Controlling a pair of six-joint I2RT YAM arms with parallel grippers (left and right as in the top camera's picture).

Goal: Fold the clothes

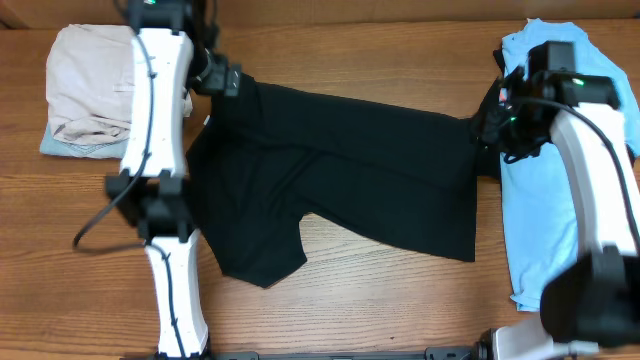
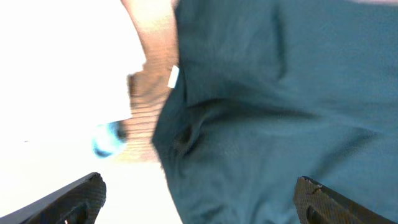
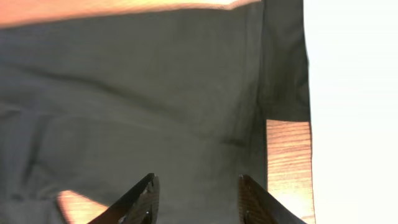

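A black pair of trousers [image 1: 350, 185] lies spread across the middle of the wooden table. My left gripper [image 1: 222, 78] is open above its top left corner; in the left wrist view the dark cloth [image 2: 273, 106] fills the space between the wide-apart fingers [image 2: 199, 196]. My right gripper [image 1: 492, 122] is open over the garment's right end; the right wrist view shows the cloth [image 3: 155, 99] under the parted fingers [image 3: 198, 186]. Neither gripper holds anything.
A folded beige garment [image 1: 90, 85] lies on a pale blue one at the far left. A light blue garment [image 1: 555, 190] lies along the right edge, under the right arm. Bare wood shows along the front of the table [image 1: 380, 300].
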